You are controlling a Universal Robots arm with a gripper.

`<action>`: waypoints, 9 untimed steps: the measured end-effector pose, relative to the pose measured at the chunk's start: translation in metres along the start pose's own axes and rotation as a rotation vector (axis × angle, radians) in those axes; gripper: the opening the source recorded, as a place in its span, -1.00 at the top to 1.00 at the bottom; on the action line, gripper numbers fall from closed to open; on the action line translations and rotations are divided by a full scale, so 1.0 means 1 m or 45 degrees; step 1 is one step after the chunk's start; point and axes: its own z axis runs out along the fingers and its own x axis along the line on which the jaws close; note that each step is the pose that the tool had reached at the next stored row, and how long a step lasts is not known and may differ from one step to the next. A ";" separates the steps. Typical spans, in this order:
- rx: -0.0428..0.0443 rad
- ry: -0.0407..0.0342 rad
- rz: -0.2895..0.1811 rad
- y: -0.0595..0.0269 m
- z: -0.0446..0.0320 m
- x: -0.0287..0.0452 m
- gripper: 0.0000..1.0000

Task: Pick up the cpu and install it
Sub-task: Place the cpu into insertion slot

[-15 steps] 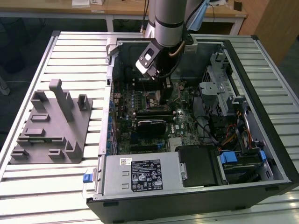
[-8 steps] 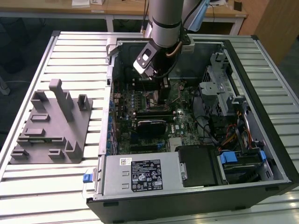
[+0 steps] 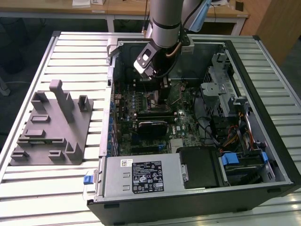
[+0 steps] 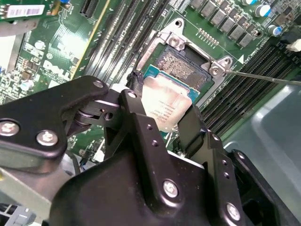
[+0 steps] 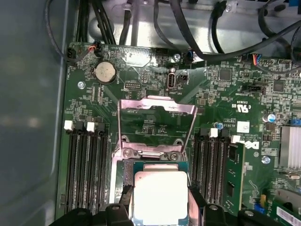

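1. The cpu (image 4: 165, 101), silvery top up, hung over the open CPU socket (image 4: 181, 66) on the motherboard (image 5: 225, 94). It covered only part of the socket, and the contact field lay bare beyond the chip's far edge. Whether the chip touched the socket could not be told.
2. Doing this step well probably meant squaring the chip's edges to the socket frame, keeping it level, and lowering it straight without sliding, since the contacts looked fine and easily bent.
3. The gripper (image 4: 164, 110) was clamped on the cpu, its fingers (image 4: 141, 122) pressed against two opposite edges.
4. The hinged load plate (image 5: 155, 122) stood raised beyond the socket, with memory slots (image 5: 87, 160) flanking it.
5. All this sat inside the open computer case (image 3: 263, 94); the grey fixture (image 3: 47, 132) lay well apart on the exterior view's left.
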 end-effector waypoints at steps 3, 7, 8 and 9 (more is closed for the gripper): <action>0.000 -0.0001 0.009 -0.0001 0.0016 0.0003 -0.08; 0.000 0.0000 0.009 -0.0003 0.0017 0.0004 -0.08; 0.000 0.0005 0.009 -0.0012 0.0020 0.0004 -0.08; 0.000 0.0008 0.009 -0.0027 0.0022 0.0005 -0.08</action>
